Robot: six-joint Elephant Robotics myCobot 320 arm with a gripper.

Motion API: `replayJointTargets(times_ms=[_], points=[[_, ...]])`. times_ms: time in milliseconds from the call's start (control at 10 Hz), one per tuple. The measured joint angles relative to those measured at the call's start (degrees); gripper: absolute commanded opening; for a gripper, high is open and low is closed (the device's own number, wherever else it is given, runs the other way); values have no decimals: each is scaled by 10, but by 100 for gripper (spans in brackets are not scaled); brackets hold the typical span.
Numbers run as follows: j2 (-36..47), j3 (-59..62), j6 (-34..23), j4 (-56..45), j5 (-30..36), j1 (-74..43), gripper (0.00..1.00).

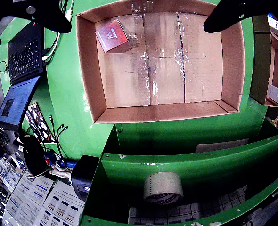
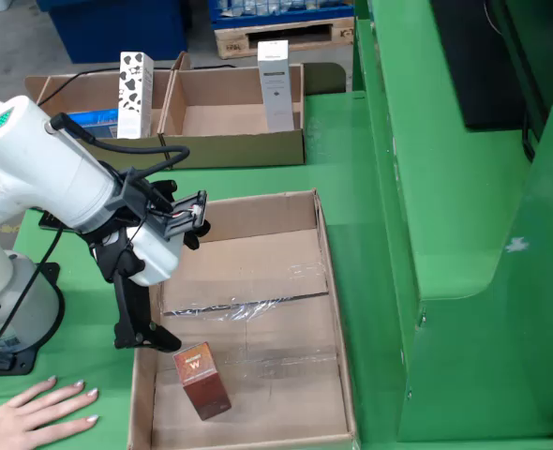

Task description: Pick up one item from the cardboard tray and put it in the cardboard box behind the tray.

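Fixed view, far left: pale human hand (image 2: 37, 408) flat on the green surface (image 2: 351, 150), near the front edge. Just right of it, white robot arm (image 2: 42, 169) reaching over the left wall of the large shallow cardboard tray (image 2: 328, 281), black-fingered claw (image 2: 183, 286) hanging above that wall. Inside the tray, toward its near left corner: small red-brown carton (image 2: 201, 380) marked with an "M", standing slightly tilted on the taped floor, below the claw and apart from it. Behind the tray, smaller open cardboard box (image 2: 234, 150), with a cow-patterned carton (image 2: 136, 82) upright at its left and a white-and-grey carton (image 2: 275, 84) upright inside.

Claw-mounted view, from the left: open black laptop (image 1: 23, 52) on the green surface, then the tray with the red carton (image 1: 111, 34) lying in its upper left corner. Fingers spread wide at the top corners, nothing between them. Roll of pale tape (image 1: 163, 187) at the bottom.
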Motion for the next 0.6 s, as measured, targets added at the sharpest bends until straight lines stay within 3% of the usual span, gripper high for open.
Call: replayJointTargets(times_ms=[600], points=[[-8, -17, 0, -6, 1, 0, 100]])
